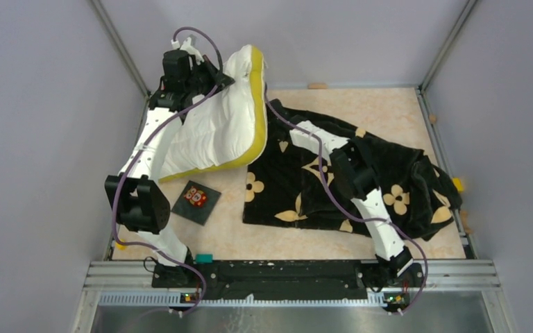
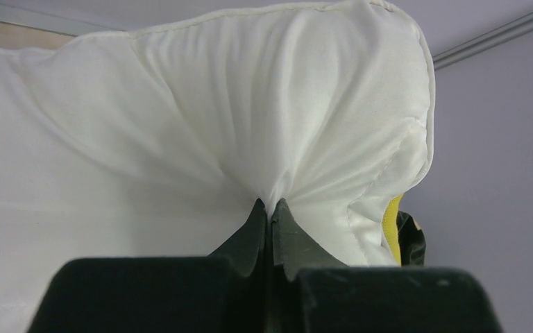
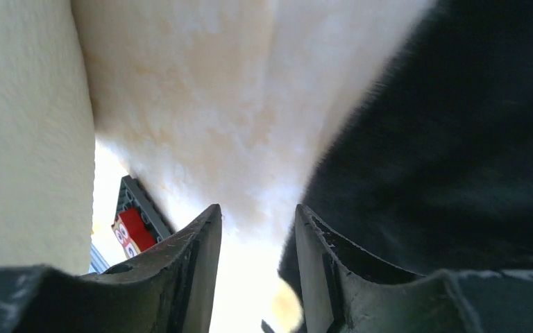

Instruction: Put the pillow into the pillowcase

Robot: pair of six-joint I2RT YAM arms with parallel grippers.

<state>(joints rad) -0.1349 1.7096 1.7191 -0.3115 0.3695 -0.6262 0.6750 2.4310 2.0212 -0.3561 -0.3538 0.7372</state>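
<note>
1. On the left half of the table (image 1: 388, 111): the pillow (image 1: 215, 128), stood up on its long edge and leaning, white quilted face toward the left arm (image 1: 146, 149), yellow band (image 1: 257, 104) toward the right.
2. Held at an upper corner by the left gripper (image 1: 212, 75). In the left wrist view, fingertips (image 2: 281, 225) pressed tight together on a gathered fold of the white cloth, with creases fanning out from the bite.
3. Lower edge of the pillow down on the table, near the left wall.
4. Just right of the pillow: the pillowcase (image 1: 284, 198), lying rumpled on the table, black with cream flower and diamond prints. Left margin close against the yellow band; touching or tucked under, cannot tell.
5. Across the pillowcase: the right arm (image 1: 378, 222), stretched from its base toward the pillow's yellow edge.
6. Right gripper (image 3: 253, 229) low over the table, fingers (image 3: 194, 257) apart and nothing between them. Black pile of the pillowcase on the right-hand side of that view, bare table in the middle.
7. Pale surface at the left of the right wrist view: probably the pillow, though too blurred to be sure.
8. In front of the pillow, beside the left arm's elbow: a small dark owl card (image 1: 196, 200), flat on the table, apart from pillow and pillowcase alike.
</note>
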